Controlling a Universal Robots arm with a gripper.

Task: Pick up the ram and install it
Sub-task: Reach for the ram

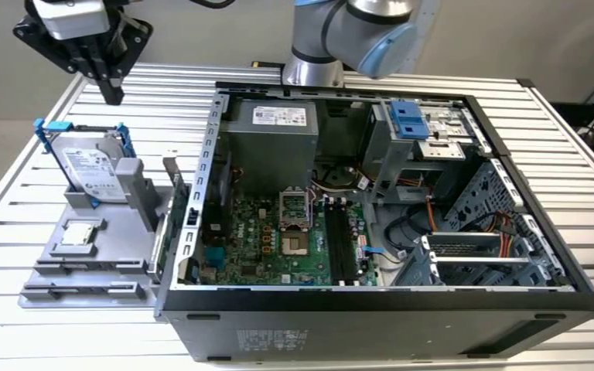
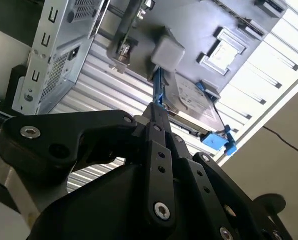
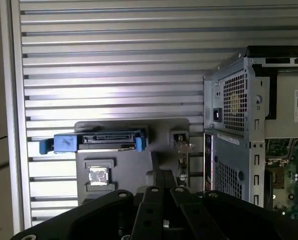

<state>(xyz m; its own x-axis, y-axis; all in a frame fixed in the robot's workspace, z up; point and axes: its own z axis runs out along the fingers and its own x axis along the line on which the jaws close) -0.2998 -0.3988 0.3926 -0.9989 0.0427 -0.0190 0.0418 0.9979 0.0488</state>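
Above table (image 1: pixel 555 131), at exterior view's left, gripper (image 1: pixel 114 93) hangs, fingers pressed together, nothing held. Nearby grey fixture (image 1: pixel 70 272) carries hard drive (image 1: pixel 90 170) and processor chip (image 1: pixel 78 232). Hard drive (image 2: pixel 158 87) stands on edge in fixture, beside raised block (image 2: pixel 166 50), in second wrist view. Open computer case (image 1: pixel 380 232) sits at exterior view's right.

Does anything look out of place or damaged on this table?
Nothing stands out. The hard drive stands in the gray holder, the square chip lies flat in its pocket, and the open computer case looks undamaged.
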